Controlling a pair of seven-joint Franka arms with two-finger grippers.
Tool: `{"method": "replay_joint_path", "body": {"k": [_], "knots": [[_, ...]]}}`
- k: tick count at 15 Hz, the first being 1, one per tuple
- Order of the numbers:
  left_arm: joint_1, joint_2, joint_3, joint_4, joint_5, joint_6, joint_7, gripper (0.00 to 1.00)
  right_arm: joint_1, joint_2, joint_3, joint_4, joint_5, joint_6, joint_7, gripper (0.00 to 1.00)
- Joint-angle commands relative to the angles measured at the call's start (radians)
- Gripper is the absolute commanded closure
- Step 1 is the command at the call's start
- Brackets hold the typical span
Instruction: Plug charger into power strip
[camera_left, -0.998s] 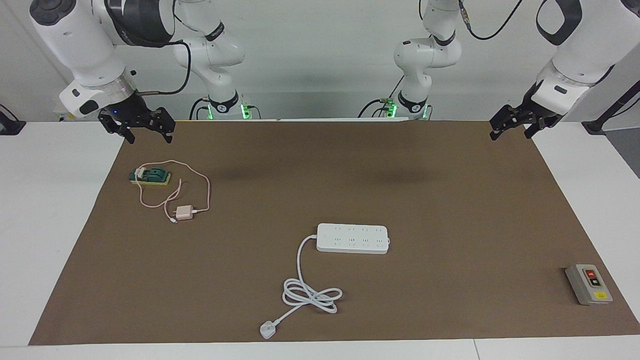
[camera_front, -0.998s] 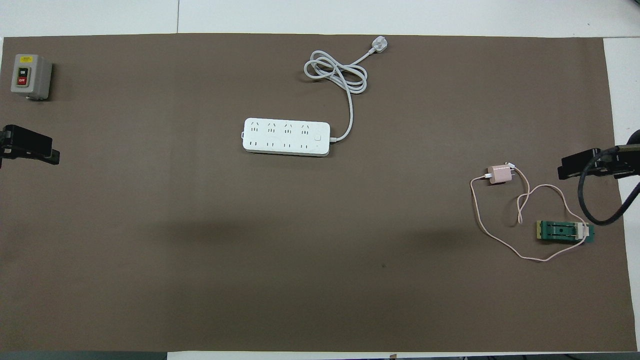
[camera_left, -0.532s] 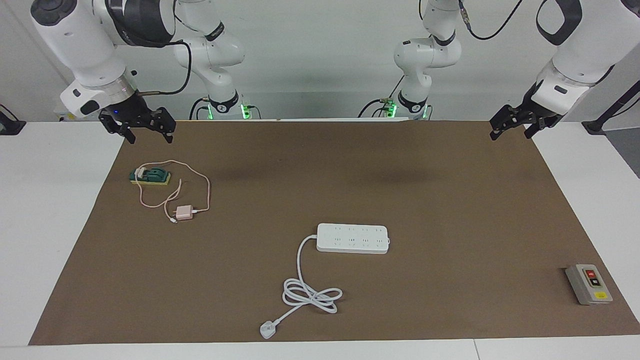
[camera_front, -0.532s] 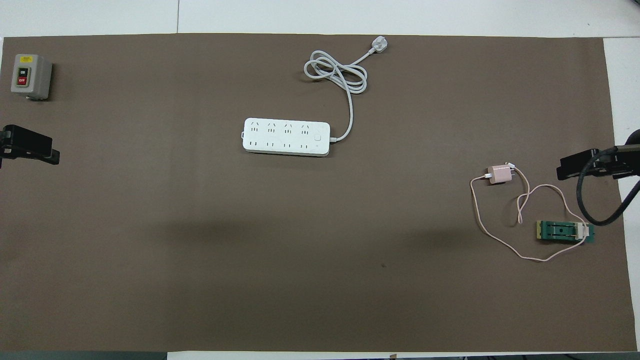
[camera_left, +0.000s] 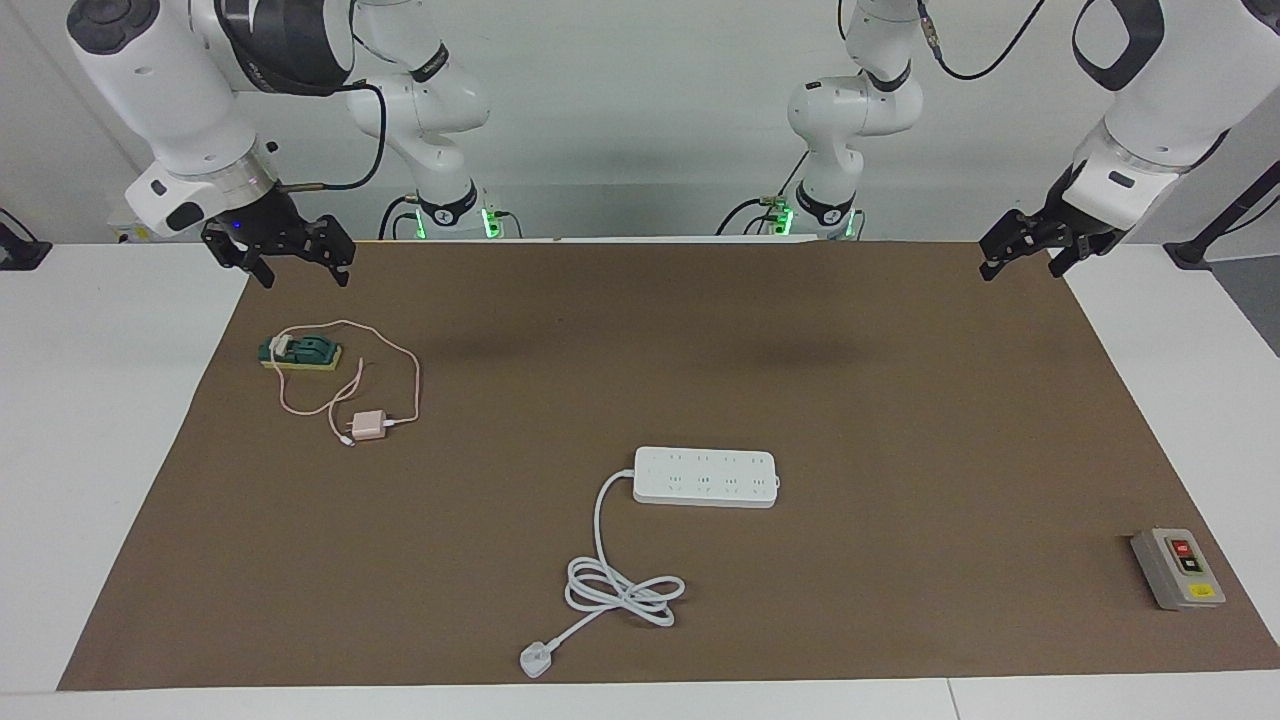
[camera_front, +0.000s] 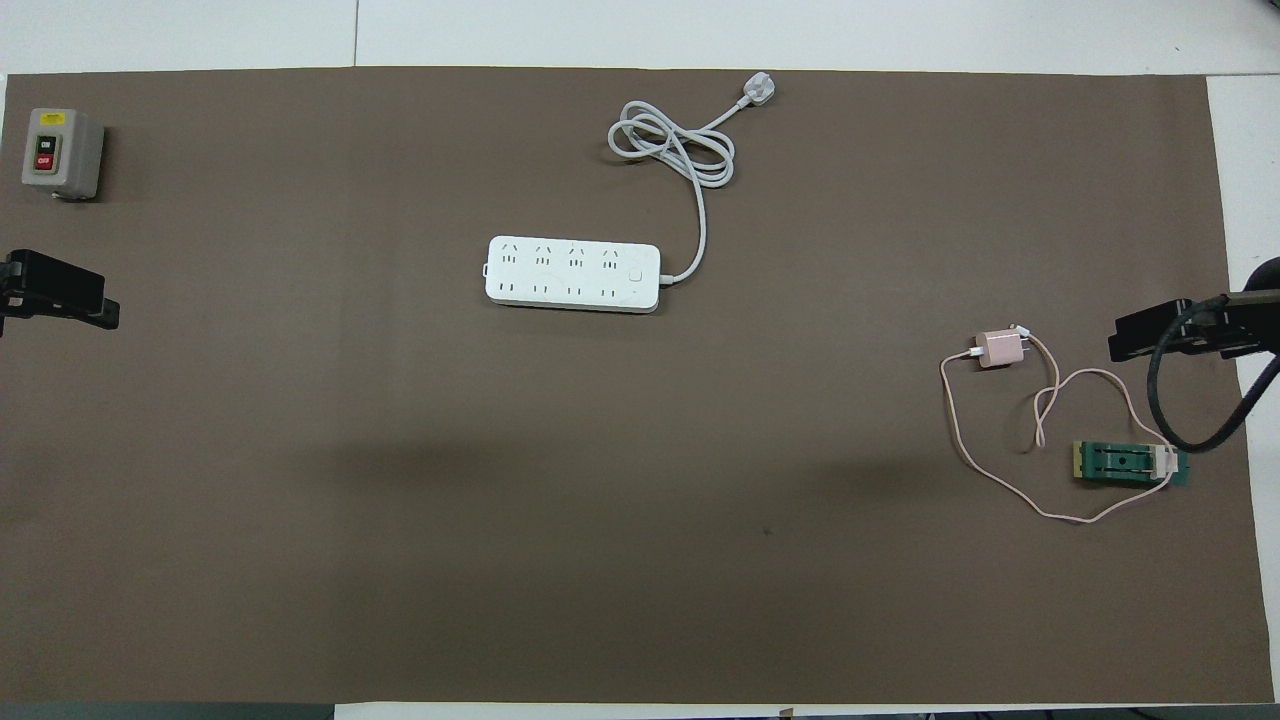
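Charger (camera_left: 368, 425) lies flat on the brown mat (camera_left: 640, 330), well apart from the power strip (camera_left: 705, 477), toward the right arm's end of the table and a little nearer to the robots than the strip. Its thin pink cable (camera_front: 1000, 480) loops from the cube to a green block on a yellow base (camera_left: 302, 352), which lies nearer to the robots than the charger. The strip rests near the mat's middle, sockets up; its white cord (camera_left: 620, 590) coils farther from the robots.

Right gripper (camera_left: 290, 262) hangs in the air over the mat's edge, near the green block; fingers spread apart, holding nothing. Left gripper (camera_left: 1020, 252) waits over the mat's edge at the left arm's end; fingers look parted, empty, though the gap is hard to read.

Step in hand, as judged: approach, nothing grasped yet. Next move calls for the right gripper to come down on the pink cube and close across its sides, minding the cable loop and the prong direction, which I cannot make out.
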Motion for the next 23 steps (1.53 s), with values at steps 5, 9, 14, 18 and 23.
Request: {"method": "replay_joint_path", "body": {"k": [5,9,14,18,23], "knots": [[-0.004,-0.03,0.003,-0.031,0.009,0.002,0.011,0.0,-0.009,-0.001,0.024,0.002,-0.003,-0.018,0.006,0.0],[-0.004,-0.03,0.003,-0.031,0.009,0.002,0.011,0.0,-0.014,-0.001,0.03,-0.001,0.043,-0.007,0.181,0.0],[-0.006,-0.03,0.003,-0.033,0.009,0.002,0.011,0.0,-0.012,0.003,0.041,-0.006,0.049,-0.002,0.548,0.0],[-0.006,-0.03,0.003,-0.033,0.009,0.002,0.011,0.0,-0.017,0.029,0.042,-0.006,0.09,0.012,1.004,0.0],[-0.001,-0.036,0.003,-0.029,0.009,0.004,0.01,0.0,-0.07,0.095,0.039,-0.033,0.124,0.082,1.102,0.0]]}}
